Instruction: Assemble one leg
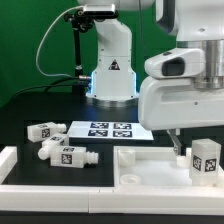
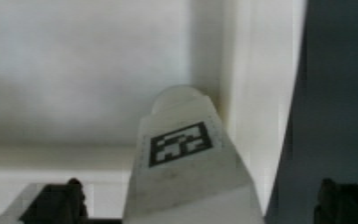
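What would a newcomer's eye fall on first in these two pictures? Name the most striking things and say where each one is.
First comes the bulky white gripper filling the exterior view's right, hanging over the large white panel, with a tagged leg standing upright on the panel beside it. Next, the marker board lies at the table's middle, with three more legs scattered toward the exterior view's left. In the wrist view, a tagged white leg fills the centre.

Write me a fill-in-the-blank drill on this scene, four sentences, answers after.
1. The marker board lies on the ___ tabletop.
2. Each leg, like the leg standing near the claw, bears a black-and-white square ___.
3. The loose legs lie toward the exterior view's ___.
4. In the wrist view, the tagged leg sits between the claw's two ___.

Answers: black; tag; left; fingers
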Controlling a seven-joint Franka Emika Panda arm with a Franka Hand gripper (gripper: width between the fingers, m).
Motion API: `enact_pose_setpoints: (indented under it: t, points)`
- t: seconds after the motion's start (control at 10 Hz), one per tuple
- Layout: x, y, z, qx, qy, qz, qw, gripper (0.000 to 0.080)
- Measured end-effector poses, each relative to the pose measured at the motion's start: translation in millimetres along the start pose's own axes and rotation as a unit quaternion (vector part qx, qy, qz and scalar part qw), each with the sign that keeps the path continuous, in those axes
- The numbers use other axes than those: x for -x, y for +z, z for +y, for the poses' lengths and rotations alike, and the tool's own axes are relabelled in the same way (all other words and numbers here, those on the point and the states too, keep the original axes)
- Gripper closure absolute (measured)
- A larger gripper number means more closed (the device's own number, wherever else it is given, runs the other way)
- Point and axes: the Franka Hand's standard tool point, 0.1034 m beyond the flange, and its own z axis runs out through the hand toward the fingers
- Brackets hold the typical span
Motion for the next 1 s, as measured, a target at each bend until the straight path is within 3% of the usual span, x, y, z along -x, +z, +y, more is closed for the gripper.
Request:
enact_pose_setpoints:
  t: [0.1,0.2,0.3,0.5,0.8,1.0]
  points:
    - [0.4,0.3,0.9,0.0,0.018,0.0,1.0,0.015]
    - [0.4,0.3,0.8,0.0,0.027,0.0,1.0,0.027]
    - [0.5,0.4,0.8,0.0,0.032,0.0,0.999,0.027]
    - [0.5,0.4,1.2,0.0,0.082,0.0,0.997,0.0515]
    - [-0.4,0.4,-0.2,0.012,0.247,0.01,0.969,0.0515]
    - [-1.1,0.0,2.5,-0.005,0.425,0.007,0.905,0.0515]
